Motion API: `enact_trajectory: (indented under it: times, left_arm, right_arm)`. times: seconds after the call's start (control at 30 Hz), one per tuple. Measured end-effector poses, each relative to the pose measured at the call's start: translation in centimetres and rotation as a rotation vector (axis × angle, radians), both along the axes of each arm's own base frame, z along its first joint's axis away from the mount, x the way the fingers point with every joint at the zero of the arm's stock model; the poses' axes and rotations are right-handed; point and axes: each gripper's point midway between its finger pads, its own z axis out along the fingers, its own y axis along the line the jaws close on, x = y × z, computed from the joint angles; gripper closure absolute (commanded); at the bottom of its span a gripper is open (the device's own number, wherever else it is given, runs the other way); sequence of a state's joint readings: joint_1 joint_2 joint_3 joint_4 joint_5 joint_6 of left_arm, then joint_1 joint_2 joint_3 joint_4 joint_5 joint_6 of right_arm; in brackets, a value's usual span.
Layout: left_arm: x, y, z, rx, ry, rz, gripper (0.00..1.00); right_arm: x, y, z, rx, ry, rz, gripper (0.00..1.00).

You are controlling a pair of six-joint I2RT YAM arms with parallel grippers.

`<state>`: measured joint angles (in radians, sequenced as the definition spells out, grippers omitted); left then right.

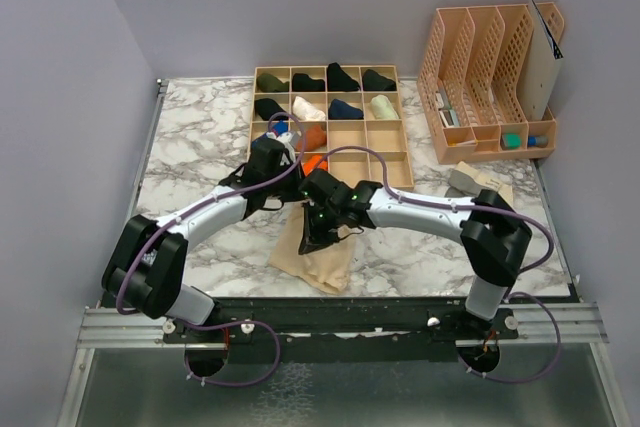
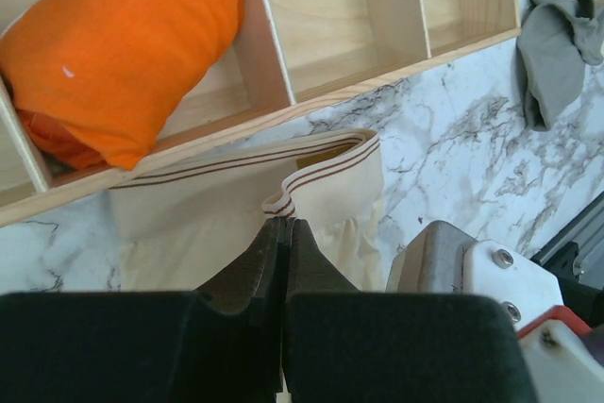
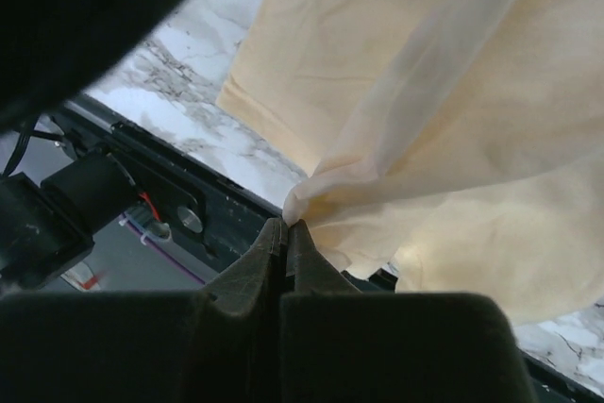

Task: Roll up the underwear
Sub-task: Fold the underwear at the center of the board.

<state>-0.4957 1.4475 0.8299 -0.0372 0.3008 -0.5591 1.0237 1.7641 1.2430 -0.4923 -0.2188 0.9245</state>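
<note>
The pale beige underwear (image 1: 318, 257) hangs and drapes at the near middle of the marble table, between the two arms. My left gripper (image 2: 284, 220) is shut on its brown-striped waistband (image 2: 326, 159), just in front of the wooden box's near wall; from above, the left gripper (image 1: 288, 197) sits at the cloth's far end. My right gripper (image 3: 287, 224) is shut on a fold of the beige underwear (image 3: 444, 120), lifted above the table's near edge; in the top view the right gripper (image 1: 320, 239) is over the cloth. The grey underwear (image 1: 468, 181) with its cream band lies crumpled at the right, also seen as grey underwear (image 2: 552, 40).
A wooden compartment box (image 1: 388, 157) holds several rolled garments, among them an orange roll (image 2: 132, 44) right by my left gripper. A peach file organiser (image 1: 490, 77) stands at the back right. The black rail (image 3: 160, 195) runs along the table's near edge.
</note>
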Motion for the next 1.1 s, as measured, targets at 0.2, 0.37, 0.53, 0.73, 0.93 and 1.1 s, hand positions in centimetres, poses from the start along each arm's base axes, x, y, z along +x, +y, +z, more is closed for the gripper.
enact_trajectory:
  times: [0.2,0.37,0.53,0.73,0.93,1.1]
  left_arm:
    - [0.1,1.5,-0.8,0.044,0.013,0.025,1.0]
    - [0.2,2.3,-1.3,0.085,0.014,0.029,1.0]
    - [0.3,3.0,-1.5,0.124,0.012,0.039,1.0]
    - [0.4,4.0,-2.1,0.17,0.017,0.07,1.0]
    - [0.5,4.7,-2.4,0.204,0.02,0.085,0.95]
    - [0.6,5.5,-2.8,0.237,0.026,0.104,0.54]
  right_arm:
    - [0.5,1.1,-0.7,-0.003,0.006,0.005,1.0]
    - [0.9,2.4,-0.5,0.02,-0.002,0.012,1.0]
    - [0.7,2.7,-0.9,0.023,0.008,0.022,0.99]
    - [0.9,3.5,-1.4,0.025,0.023,0.032,0.98]
    - [0.8,3.9,-1.5,0.03,0.034,0.04,0.85]
    - [0.9,4.3,-1.8,0.034,0.051,0.046,0.62]
